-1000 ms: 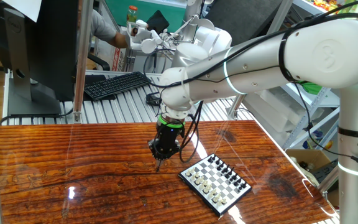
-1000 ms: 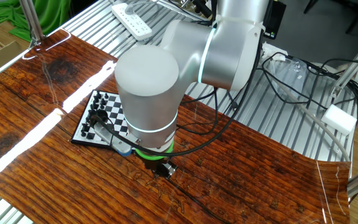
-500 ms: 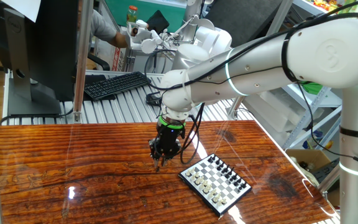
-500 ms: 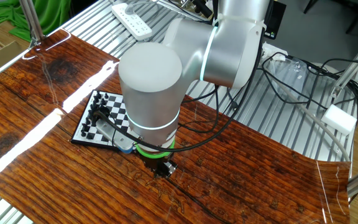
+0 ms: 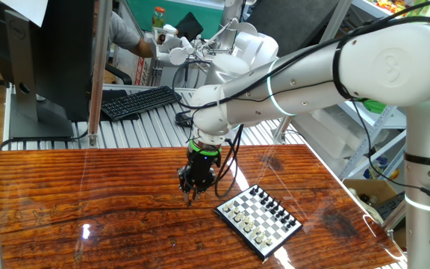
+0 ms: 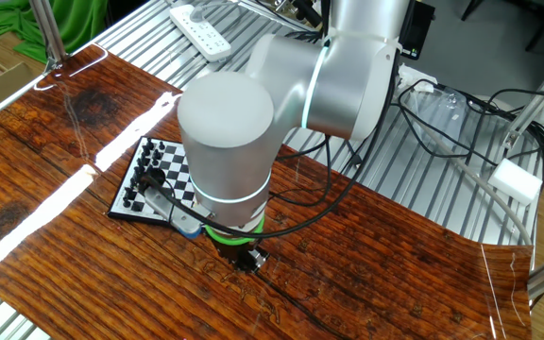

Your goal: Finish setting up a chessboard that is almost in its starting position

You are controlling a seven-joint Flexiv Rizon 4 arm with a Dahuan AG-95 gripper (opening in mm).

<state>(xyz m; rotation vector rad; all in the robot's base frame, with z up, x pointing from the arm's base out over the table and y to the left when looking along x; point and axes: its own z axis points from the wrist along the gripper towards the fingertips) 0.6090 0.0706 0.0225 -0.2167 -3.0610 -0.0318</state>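
One arm: mine alone at this wooden table (image 5: 66,194), so no question of which hand is nearer.

Gripper (image 5: 189,196): pointing straight down, tips low over bare wood, off the board.

Jaws: parted only a narrow way as far as I can see; too small to be sure. From the other side my own wrist hides them, so I cannot tell if a piece sits between them.

Chessboard (image 5: 259,220): lying flat on the table, just beside me, to the right and a little nearer the camera in the view with the keyboard (image 5: 139,101).

Board's set: turned like a diamond to the table's edges, one corner toward my gripper; rows of white pieces on the near side, black on the far.

Other side: board (image 6: 138,162) shows only in part, the rest behind my wrist.

Stray piece: I can make out none on the wood under me; too tiny to tell.

Judgement: the next move turns on that short sideways gap to the board's near corner.

Risk: dropping in low could knock neighbours in the crowded rows.
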